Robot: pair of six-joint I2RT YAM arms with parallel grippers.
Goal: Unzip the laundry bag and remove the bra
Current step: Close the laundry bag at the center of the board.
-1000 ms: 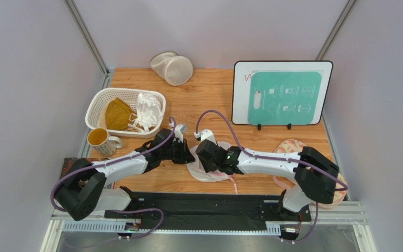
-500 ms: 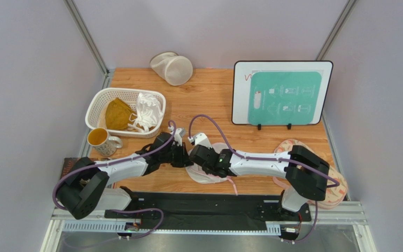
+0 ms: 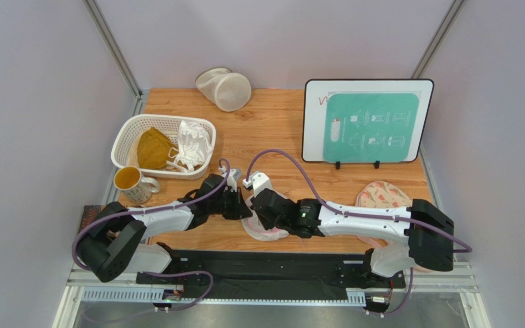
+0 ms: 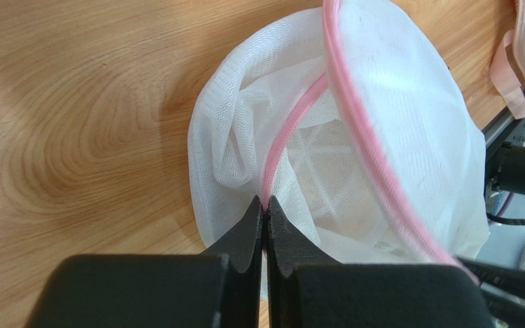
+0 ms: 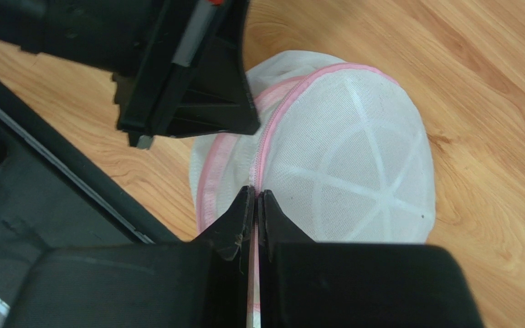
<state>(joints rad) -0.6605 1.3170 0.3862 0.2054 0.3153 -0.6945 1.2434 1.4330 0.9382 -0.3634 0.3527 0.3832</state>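
The laundry bag [image 3: 265, 231], a white mesh dome with pink trim, lies at the table's front middle between my two grippers. My left gripper [image 4: 266, 202] is shut on a pink rib at the crumpled edge of the laundry bag [image 4: 395, 137]. My right gripper [image 5: 255, 193] is shut on the pink zipper line that runs over the laundry bag [image 5: 354, 171]. The left gripper [image 5: 183, 75] hangs just beyond it, a few centimetres away. From above, the left gripper [image 3: 241, 205] and the right gripper [image 3: 258, 207] nearly touch. The bra is hidden; the mesh shows only pale folds inside.
A white basket [image 3: 127, 134] at the left holds a mustard garment [image 3: 153, 147] and a white strappy garment [image 3: 192, 145]. A mug [image 3: 132, 181] stands in front of it. A cream mesh bag [image 3: 225, 89] lies at the back, an instruction board [image 3: 366, 121] stands right, and a pink patterned cloth [image 3: 384, 195] lies before it.
My right gripper has closed on the zipper line. The right arm has reached further left and higher, uncovering more of the pink patterned cloth. The left gripper stays shut on the bag.
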